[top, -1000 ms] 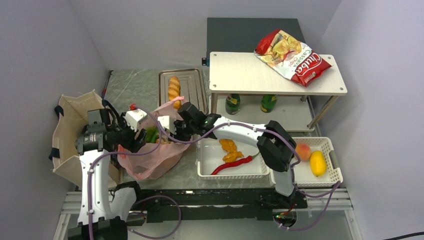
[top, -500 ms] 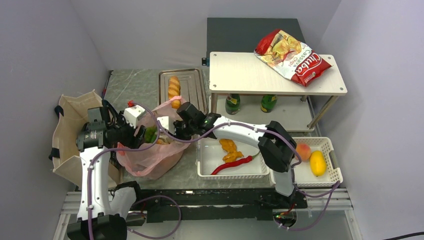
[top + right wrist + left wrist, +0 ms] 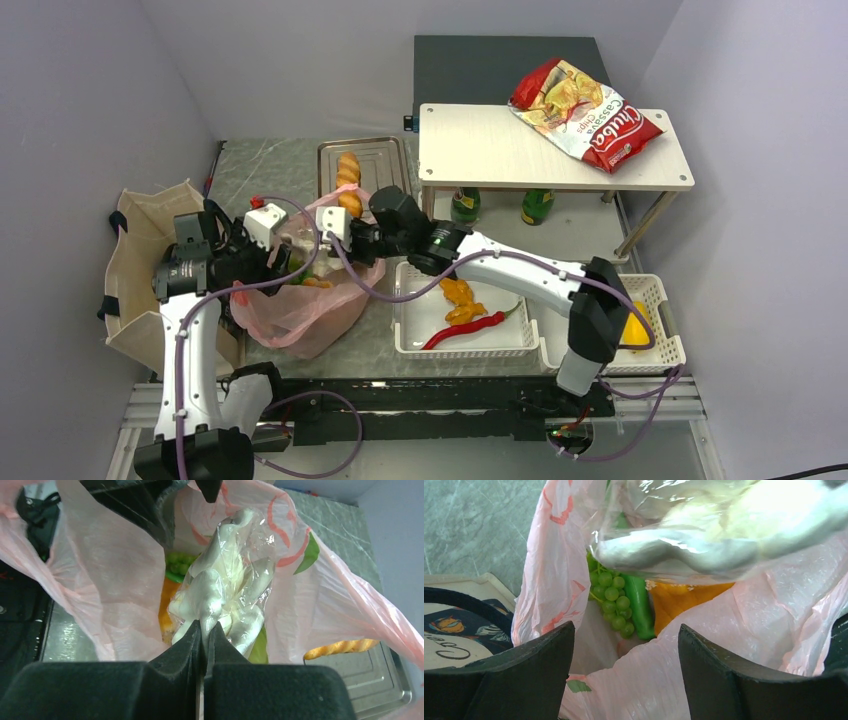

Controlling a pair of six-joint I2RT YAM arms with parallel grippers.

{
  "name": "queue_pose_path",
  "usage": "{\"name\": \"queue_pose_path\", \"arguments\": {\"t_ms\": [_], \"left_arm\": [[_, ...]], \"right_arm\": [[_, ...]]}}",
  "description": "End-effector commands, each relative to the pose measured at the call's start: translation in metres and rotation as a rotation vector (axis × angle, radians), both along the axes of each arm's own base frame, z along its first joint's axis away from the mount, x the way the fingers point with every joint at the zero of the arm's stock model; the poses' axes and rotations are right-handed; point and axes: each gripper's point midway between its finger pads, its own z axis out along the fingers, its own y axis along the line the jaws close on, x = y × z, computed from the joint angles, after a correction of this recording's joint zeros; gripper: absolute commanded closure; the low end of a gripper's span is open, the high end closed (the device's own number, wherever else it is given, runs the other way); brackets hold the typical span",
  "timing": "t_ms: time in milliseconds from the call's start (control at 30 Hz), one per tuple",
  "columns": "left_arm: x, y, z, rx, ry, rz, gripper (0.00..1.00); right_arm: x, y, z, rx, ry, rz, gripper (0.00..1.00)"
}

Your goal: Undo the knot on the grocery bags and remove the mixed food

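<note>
The pink bag (image 3: 300,305) stands open on the table, and the beige tote (image 3: 135,250) stands left of it. My right gripper (image 3: 206,627) is shut on a clear pack of white garlic (image 3: 230,587) and holds it above the bag's mouth (image 3: 352,240). My left gripper (image 3: 624,655) is open at the bag's near rim (image 3: 275,262), with pink film (image 3: 664,680) lying between its jaws. Inside the bag I see green grapes (image 3: 616,602), a long green vegetable (image 3: 640,605) and a yellow packet (image 3: 684,597). The garlic pack (image 3: 724,525) hangs over them.
A metal tray (image 3: 385,165) with a baguette (image 3: 348,180) lies behind the bag. A white bin (image 3: 415,335) with orange pieces and a red chilli is to the right, then a white basket (image 3: 665,290) with fruit. A shelf table (image 3: 480,150) holds a red chips bag (image 3: 585,110) above bottles (image 3: 465,207).
My right gripper has risen with the garlic pack in it, its arm stretching out to the right. The left gripper has stayed at the bag's rim.
</note>
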Motion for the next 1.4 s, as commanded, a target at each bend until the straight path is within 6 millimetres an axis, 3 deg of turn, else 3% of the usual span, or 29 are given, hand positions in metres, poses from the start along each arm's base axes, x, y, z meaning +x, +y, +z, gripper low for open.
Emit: {"name": "queue_pose_path", "arguments": {"t_ms": [0,100,200,300,400,600,733,833,1033,1100,1167,1200,1233,1367], "left_arm": [[0.010,0.002,0.021,-0.010,-0.086,0.032,0.21],[0.009,-0.002,0.029,-0.030,-0.112,0.012,0.19],[0.009,-0.009,0.034,-0.059,-0.130,-0.010,0.17],[0.013,-0.014,0.037,-0.084,-0.144,-0.046,0.18],[0.013,-0.020,0.039,-0.092,-0.142,-0.099,0.19],[0.008,-0.022,0.041,-0.066,-0.143,-0.162,0.20],[0.004,-0.023,0.040,-0.054,-0.151,-0.170,0.19],[0.002,-0.025,0.039,-0.063,-0.148,-0.172,0.19],[0.005,-0.024,0.037,-0.074,-0.135,-0.159,0.19],[0.005,-0.023,0.037,-0.072,-0.132,-0.158,0.18],[0.005,-0.022,0.037,-0.064,-0.131,-0.155,0.19],[0.003,-0.022,0.036,-0.059,-0.131,-0.158,0.19],[0.001,-0.022,0.036,-0.051,-0.135,-0.162,0.19],[-0.008,-0.027,0.034,-0.046,-0.147,-0.197,0.22]], "right_arm": [[-0.016,-0.010,0.070,0.171,-0.038,0.028,1.00],[-0.029,-0.030,0.088,0.197,-0.022,0.048,1.00],[-0.045,-0.052,0.088,0.173,-0.032,0.084,1.00],[-0.061,-0.079,0.073,0.102,-0.048,0.118,1.00],[-0.062,-0.103,0.055,0.026,-0.065,0.094,1.00],[-0.054,-0.168,0.007,-0.147,0.013,-0.038,1.00],[-0.035,-0.213,-0.025,-0.241,0.003,-0.176,1.00],[-0.030,-0.236,-0.046,-0.301,0.026,-0.243,1.00],[-0.048,-0.233,-0.075,-0.312,0.176,-0.216,0.99],[-0.052,-0.226,-0.078,-0.298,0.213,-0.187,0.77],[-0.051,-0.220,-0.074,-0.273,0.208,-0.173,0.44],[-0.050,-0.218,-0.070,-0.265,0.203,-0.171,0.33],[-0.048,-0.216,-0.067,-0.266,0.201,-0.167,0.27],[-0.034,-0.196,-0.035,-0.201,0.178,-0.160,0.26]]}}
